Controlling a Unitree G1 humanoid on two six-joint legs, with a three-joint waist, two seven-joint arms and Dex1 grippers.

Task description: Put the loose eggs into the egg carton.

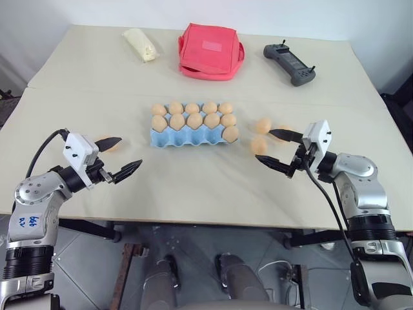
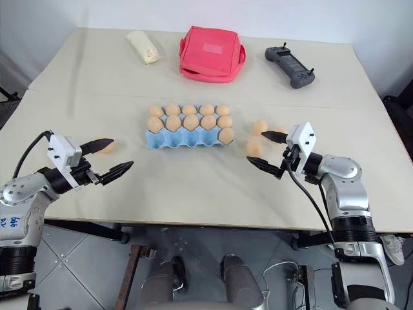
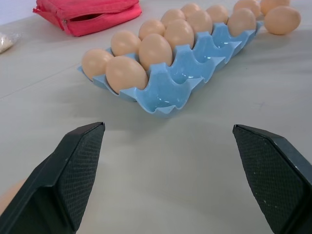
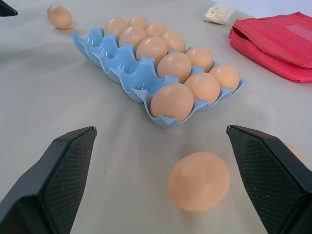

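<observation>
Beige tabletop (image 1: 193, 187): left gripper (image 1: 119, 156) spread wide, one loose egg (image 2: 105, 146) just behind its fingers. Right gripper (image 1: 279, 148) also gaping, loose eggs (image 1: 259, 144) right by its tips. Egg carton (image 1: 192, 135) sits between them, farther back, front row mostly empty.

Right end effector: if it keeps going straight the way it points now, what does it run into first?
Most likely the near corner of the egg carton. The right end effector is high enough to pass over the loose egg lying on the table just ahead. Depth is hard to judge, so it may clear the carton too.
</observation>
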